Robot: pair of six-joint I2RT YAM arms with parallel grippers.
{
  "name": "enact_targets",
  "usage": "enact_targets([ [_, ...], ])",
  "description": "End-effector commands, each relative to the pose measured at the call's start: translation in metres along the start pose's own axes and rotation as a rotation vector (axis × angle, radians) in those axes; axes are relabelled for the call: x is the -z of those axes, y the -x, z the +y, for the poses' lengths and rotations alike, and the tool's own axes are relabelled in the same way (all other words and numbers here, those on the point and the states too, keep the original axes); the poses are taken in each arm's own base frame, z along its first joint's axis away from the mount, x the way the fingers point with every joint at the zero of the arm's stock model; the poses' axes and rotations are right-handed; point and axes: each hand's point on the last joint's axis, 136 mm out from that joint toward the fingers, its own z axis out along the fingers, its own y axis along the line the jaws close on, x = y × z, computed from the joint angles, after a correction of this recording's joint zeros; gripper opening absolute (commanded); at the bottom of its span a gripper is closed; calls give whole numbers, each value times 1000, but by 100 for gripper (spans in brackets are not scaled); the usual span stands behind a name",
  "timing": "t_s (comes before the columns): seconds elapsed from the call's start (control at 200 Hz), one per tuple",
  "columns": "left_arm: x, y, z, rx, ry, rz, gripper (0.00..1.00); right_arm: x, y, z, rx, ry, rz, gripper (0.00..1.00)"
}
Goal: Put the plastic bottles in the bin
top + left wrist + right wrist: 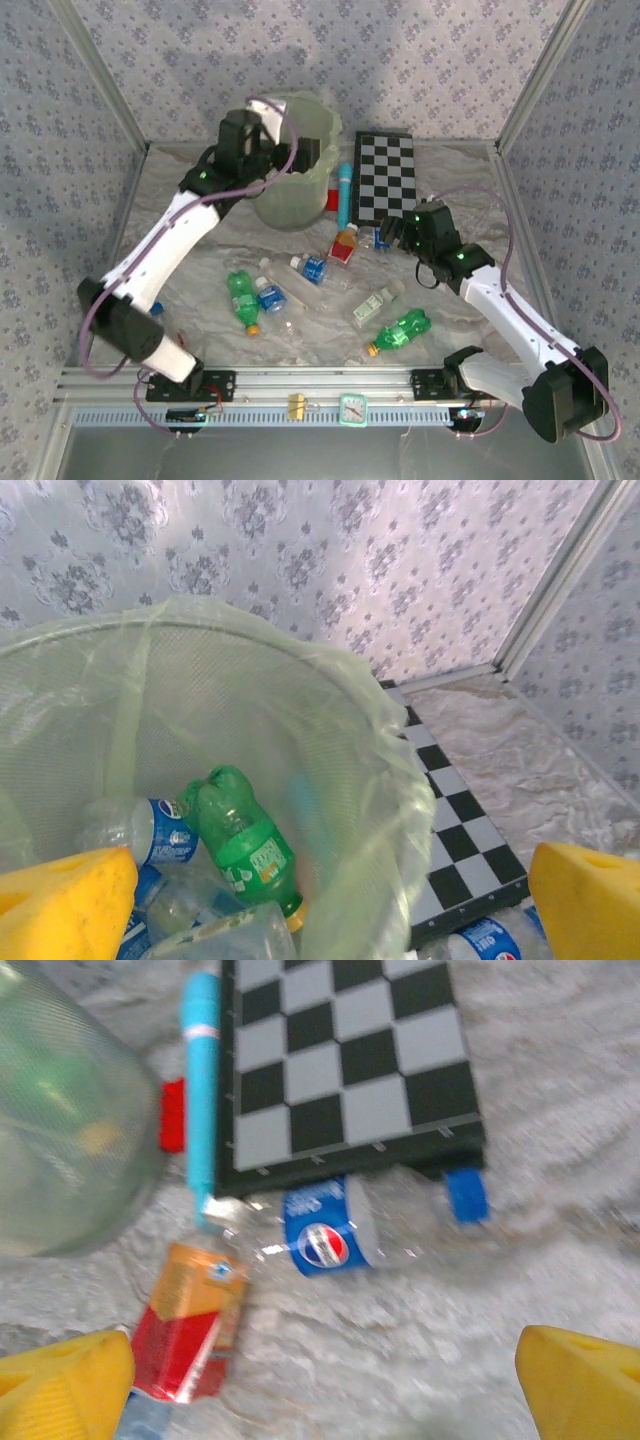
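Top view. Left gripper [272, 152] hangs over the mouth of the round translucent pale-green bin lined with a clear bag [318, 165], fingers spread, nothing in them. Right gripper [390, 235] is low over the table, fingers spread, empty. A clear plastic bottle with a blue label and blue cap [372, 238] lies right at its fingertips, and the right arm is much the nearer to it. More loose bottles lie elsewhere on the table, among them a red-labelled bottle [345, 242] and a green bottle with an orange cap [242, 297].

Left wrist view. Yellow fingers [60, 905] sit at both lower corners, wide apart, gripping nothing. Below and ahead of them is the bin's inside: a green bottle on the bottom [245, 845], a blue-labelled bottle beside it [150, 830], and a clear bottle nearest the fingers [230, 935], all lying in the liner.

Right wrist view. Yellow pads [65, 1380] sit at both lower corners, fully apart, empty. The blue-capped bottle [345, 1230] lies just ahead, centred between them and against the near edge of the black-and-white checkerboard [340, 1060]. Its long axis runs finger to finger, cap toward the right finger. Closing as they stand would likely pinch it end to end, so a wrist turn looks needed. The red-labelled bottle lies just ahead of the left finger, with its axis more along the reach. The bin is ahead, past the left finger.
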Motion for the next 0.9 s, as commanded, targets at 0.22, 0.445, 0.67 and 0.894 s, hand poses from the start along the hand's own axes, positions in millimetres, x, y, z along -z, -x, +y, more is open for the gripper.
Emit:
enact_targets([
  [0.22,27,-89,-15,235,-93,-58,100,39,-65,-70,-172,-284,173,100],
  [0.445,24,-182,-15,275,-30,81,100,41,-144,-72,-274,-270,405,100],
  [0.67,19,-211,-7,279,13,130,100,36,-175,-71,-364,-266,435,100],
  [0.894,14,-202,-5,271,35,99,100,24,-192,-72,-449,-267,444,96],
])
